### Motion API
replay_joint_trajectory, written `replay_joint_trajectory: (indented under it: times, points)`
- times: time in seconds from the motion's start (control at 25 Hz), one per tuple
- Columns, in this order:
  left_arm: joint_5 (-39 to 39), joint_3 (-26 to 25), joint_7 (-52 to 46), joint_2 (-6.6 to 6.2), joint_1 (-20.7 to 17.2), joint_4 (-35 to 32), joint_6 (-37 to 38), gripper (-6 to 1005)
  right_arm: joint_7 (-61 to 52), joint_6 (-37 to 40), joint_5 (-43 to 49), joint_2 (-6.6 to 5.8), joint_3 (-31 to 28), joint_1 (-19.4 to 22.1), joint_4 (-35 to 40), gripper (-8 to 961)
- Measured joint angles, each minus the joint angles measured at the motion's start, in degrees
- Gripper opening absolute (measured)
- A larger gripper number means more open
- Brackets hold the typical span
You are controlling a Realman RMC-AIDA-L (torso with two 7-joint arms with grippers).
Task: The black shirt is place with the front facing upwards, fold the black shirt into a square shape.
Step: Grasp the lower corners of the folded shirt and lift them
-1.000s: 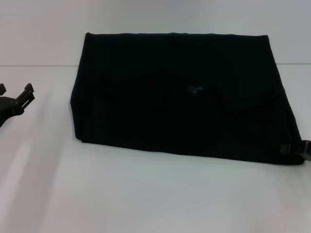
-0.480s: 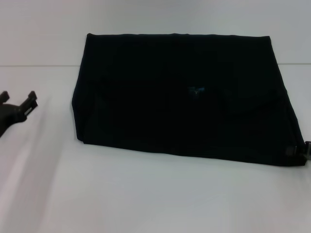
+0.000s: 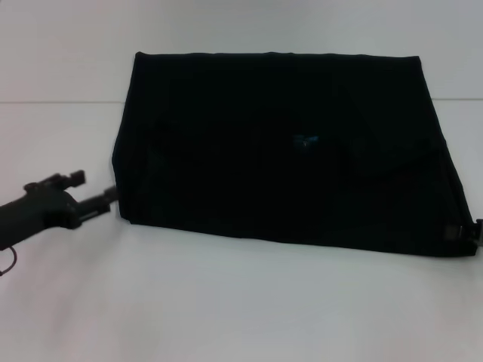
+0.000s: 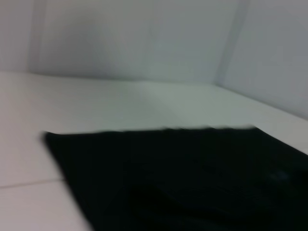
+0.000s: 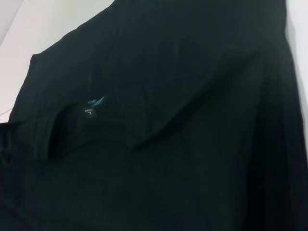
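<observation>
Head view: the black shirt lies flat on the white worktop, folded into a broad four-sided slab, wider at its near edge than its far one. A small blue neck label shows near its middle. The left gripper reaches in low from the left, its tip just beside the shirt's near-left corner; whether the jaws are spread or pressed together cannot be told from here. The right gripper shows only as a sliver at the shirt's near-right corner, its jaws likewise unreadable. Bare worktop runs wide along the near side and to the left of the cloth.

Left wrist view: the shirt appears as a matte dark sheet with a straight far edge, pale worktop beyond it and a plain wall behind. This picture is soft, so fine folds are hard to make out.

Right wrist view: here alone the cloth's surface detail shows: shallow creases, a curved seam, and the label with a black, white-lettered tag beneath the blue.
</observation>
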State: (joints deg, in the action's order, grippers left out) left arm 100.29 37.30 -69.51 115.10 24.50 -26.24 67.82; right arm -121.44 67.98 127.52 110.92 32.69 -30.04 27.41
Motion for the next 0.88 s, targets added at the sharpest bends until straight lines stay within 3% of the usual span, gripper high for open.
replay_joint_trajectory:
  times: [0.2, 0.36, 0.64, 0.88]
  points:
    - [9.93, 0.15, -3.67, -0.63, 2.02, -2.02, 4.37, 800, 0.92, 0.64, 0.0, 0.07, 0.0, 0.55, 0.02, 54]
    - [13.34, 0.71, -4.46, -0.51, 3.74, -1.99, 4.05, 801, 2.13, 1.28, 0.0, 0.15, -0.21, 1.09, 0.02, 54]
    - [20.22, 3.48, -7.44, 2.41, 7.78, -1.59, -6.64, 801, 5.27, 3.82, -0.08, 0.18, -3.73, 1.97, 0.02, 54]
    - [20.49, 2.76, -8.12, 2.85, 8.85, -1.67, -9.87, 802, 6.55, 5.04, -0.09, 0.1, -5.33, 2.27, 0.02, 54]
